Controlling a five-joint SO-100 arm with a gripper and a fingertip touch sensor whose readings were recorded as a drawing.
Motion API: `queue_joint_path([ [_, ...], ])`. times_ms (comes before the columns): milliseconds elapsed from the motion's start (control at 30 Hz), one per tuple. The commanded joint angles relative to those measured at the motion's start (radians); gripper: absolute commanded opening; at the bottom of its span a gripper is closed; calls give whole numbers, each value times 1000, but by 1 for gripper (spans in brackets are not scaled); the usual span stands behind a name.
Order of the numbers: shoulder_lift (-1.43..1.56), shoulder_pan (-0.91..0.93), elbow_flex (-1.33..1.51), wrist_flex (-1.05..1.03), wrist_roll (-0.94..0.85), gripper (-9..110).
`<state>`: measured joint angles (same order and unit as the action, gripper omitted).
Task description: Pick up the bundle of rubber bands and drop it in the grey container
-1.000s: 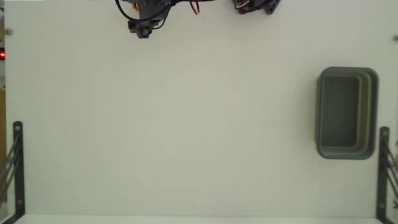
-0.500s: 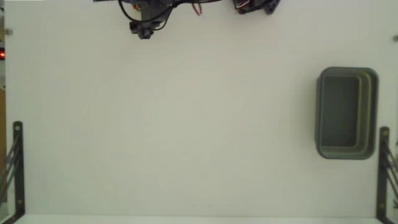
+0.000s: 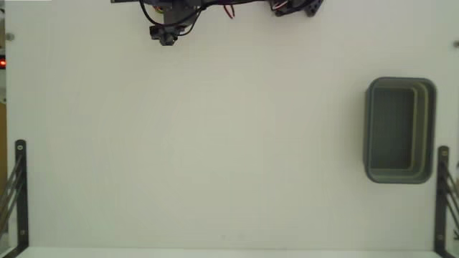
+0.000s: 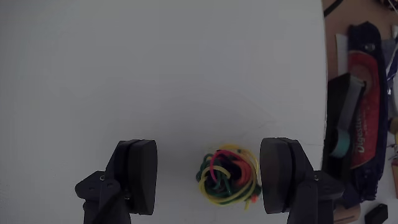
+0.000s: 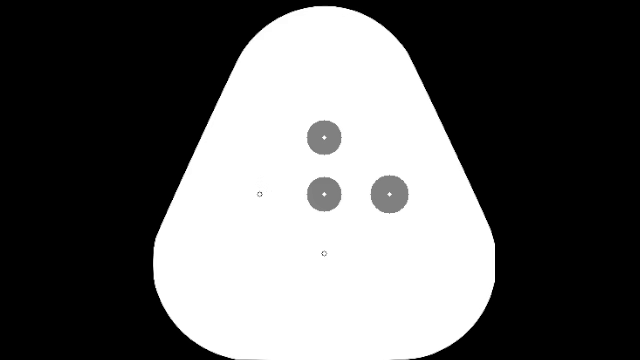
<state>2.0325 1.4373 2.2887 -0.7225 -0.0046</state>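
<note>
In the wrist view the bundle of rubber bands (image 4: 228, 174), a small tangle of yellow, red, green and orange loops, lies on the white table between my fingers, closer to the right finger (image 4: 283, 174). My gripper (image 4: 211, 174) is open around it, with a wide gap to the left finger (image 4: 138, 174). The fixed view shows the grey container (image 3: 399, 130) standing empty at the table's right side. The arm's dark parts (image 3: 166, 21) reach into that view at the top edge; a bit of the bundle shows there.
Black metal brackets stand at the table's lower left (image 3: 19, 193) and lower right (image 3: 442, 193). In the wrist view the table's right edge (image 4: 324, 93) borders a wooden surface with a dark and red packet (image 4: 364, 106).
The arm's dark parts at the top edge of the fixed view have shifted slightly. Container and table look the same.
</note>
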Motion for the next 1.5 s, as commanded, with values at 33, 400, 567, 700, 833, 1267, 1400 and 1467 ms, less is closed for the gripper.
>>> queue_joint_path([
  [33, 18, 15, 25, 37, 5, 110],
  [400, -10, 15, 81, 120, 5, 110],
  [567, -13, 15, 87, 129, 5, 110],
  [700, -13, 15, 87, 129, 5, 110],
  [833, -13, 15, 87, 129, 5, 110],
  [1267, -13, 15, 87, 129, 5, 108],
  [1400, -13, 15, 87, 129, 5, 106],
  [1467, -13, 15, 87, 129, 5, 106],
])
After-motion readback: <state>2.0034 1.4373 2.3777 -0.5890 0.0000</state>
